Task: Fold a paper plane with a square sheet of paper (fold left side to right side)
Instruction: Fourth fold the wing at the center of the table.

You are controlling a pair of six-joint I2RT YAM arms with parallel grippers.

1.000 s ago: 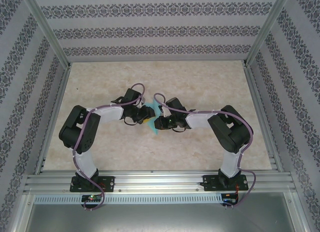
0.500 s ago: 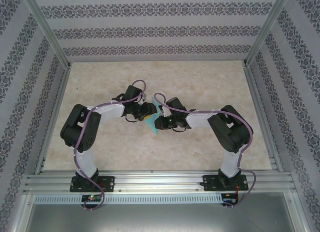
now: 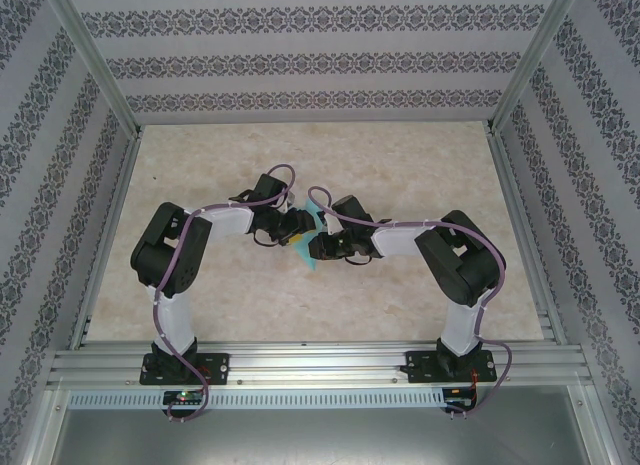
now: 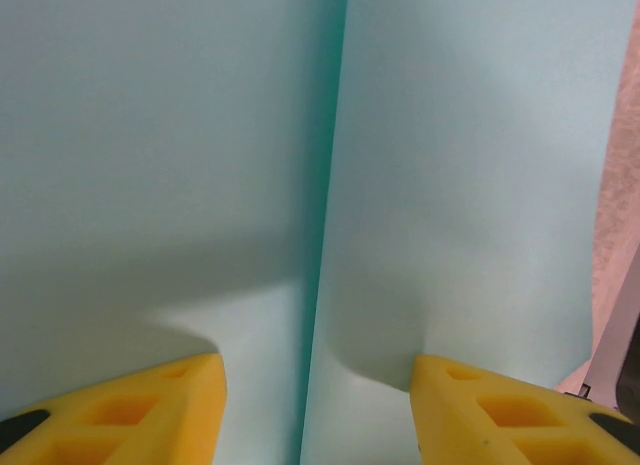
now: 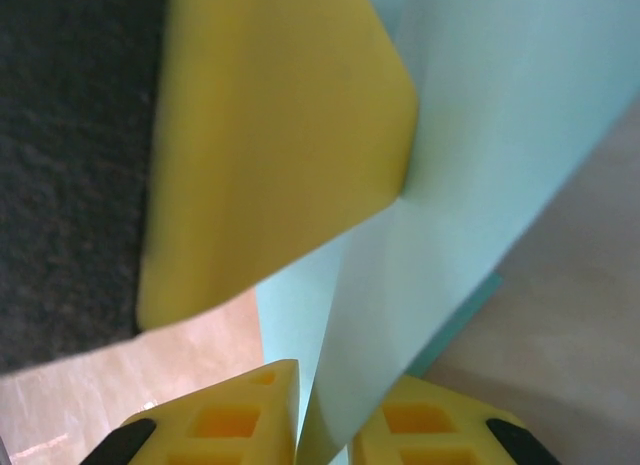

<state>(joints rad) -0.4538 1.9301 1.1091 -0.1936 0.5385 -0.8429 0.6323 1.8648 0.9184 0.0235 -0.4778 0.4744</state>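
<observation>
Teal-blue square sheet of thin paper (image 4: 450, 185), centre-creased, sits mid beige stone-patterned table (image 3: 400, 155); left gripper (image 4: 318, 363) released, yellow fingers spread apart facing the crease; right gripper (image 5: 335, 380) slightly open, yellow fingers either side of a paper edge.

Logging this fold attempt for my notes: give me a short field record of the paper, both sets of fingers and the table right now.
paper: teal paper, plain, with a straight fold or layer edge running up its middle
location: centre of the table, between the two arms
left fingers: apart, the fold line running between them
right fingers: slightly apart, the paper's edge between them
table surface: pale, marbled
</observation>
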